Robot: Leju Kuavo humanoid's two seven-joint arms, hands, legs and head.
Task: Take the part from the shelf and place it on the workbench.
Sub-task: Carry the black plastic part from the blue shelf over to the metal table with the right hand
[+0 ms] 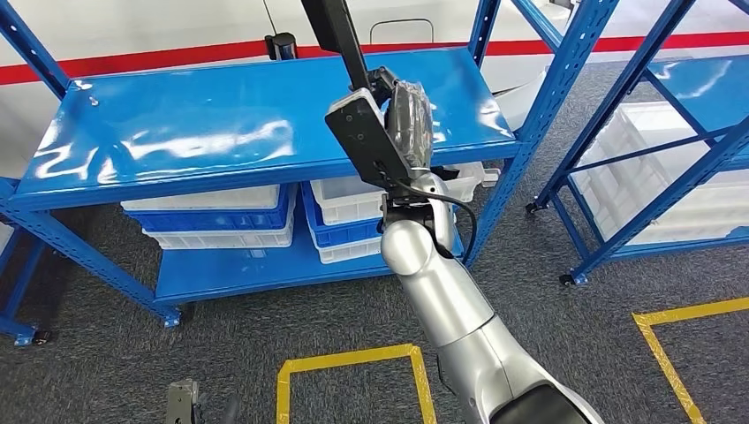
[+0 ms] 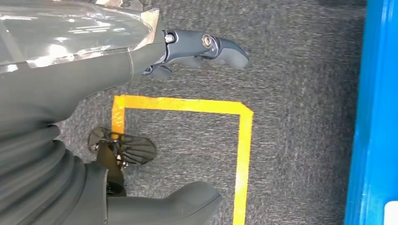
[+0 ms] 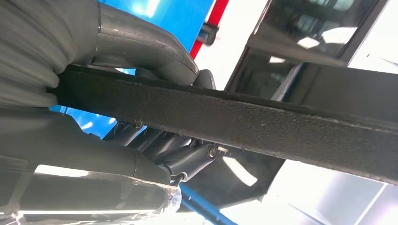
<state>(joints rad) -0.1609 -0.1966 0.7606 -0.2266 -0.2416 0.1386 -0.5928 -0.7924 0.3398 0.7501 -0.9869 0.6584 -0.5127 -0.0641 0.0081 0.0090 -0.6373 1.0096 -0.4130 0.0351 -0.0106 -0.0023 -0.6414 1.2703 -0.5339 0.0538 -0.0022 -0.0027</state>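
Black and long, the flat textured metal bar part (image 1: 340,40) is clamped in our right hand (image 1: 402,119), thumb and fingers wrapped around it, raised above the glossy blue steel shelf (image 1: 177,132). Our left hand (image 2: 202,47) hangs over the grey carpet, fingers loosely curled and holding nothing. We should keep the grip firm and swing the bar away slowly, minding the blue shelf upright (image 1: 539,106) on the right; open floor lies on our near side.

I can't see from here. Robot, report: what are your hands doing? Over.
Right hand grips the long black part, lifted above the blue shelf. Left hand hangs over the floor, holding nothing. Blue shelf upright close on the right.
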